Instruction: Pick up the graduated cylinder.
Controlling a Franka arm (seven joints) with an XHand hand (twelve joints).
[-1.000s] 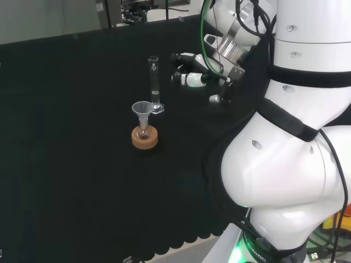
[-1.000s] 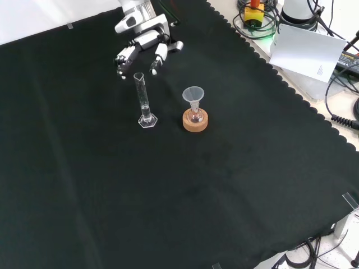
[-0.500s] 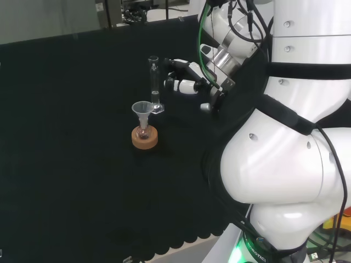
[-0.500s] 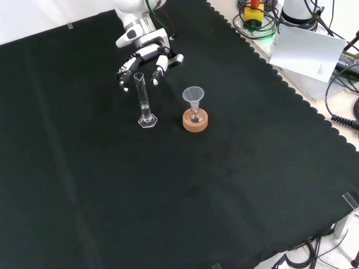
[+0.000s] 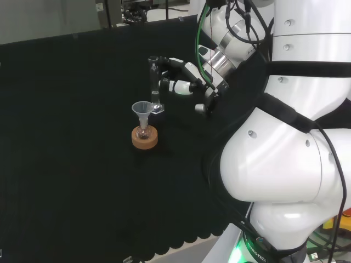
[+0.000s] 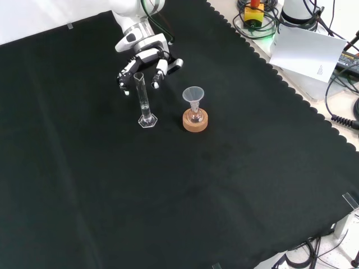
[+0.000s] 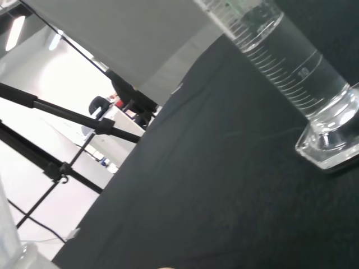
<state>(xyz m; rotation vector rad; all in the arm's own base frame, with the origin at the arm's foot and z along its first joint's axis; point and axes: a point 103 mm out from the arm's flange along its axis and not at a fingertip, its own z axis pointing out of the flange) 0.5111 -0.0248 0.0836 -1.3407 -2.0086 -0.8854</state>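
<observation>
Tall clear glass graduated cylinder, hexagonal foot, hand seemingly uncurled, ungrasping, close behind

Clear graduated cylinder, black-and-white hand, tan cork stand, black cloth.

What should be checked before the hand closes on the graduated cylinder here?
1. Graduated cylinder upright on its base: ok.
2. Hand beside the cylinder's upper part, fingers relaxed and holding nothing: ok.
3. Fingers on both sides of the tube: cannot tell.
4. Funnel and flask on the cork ring apart from the cylinder: ok.
5. Cylinder empty: cannot tell.
</observation>
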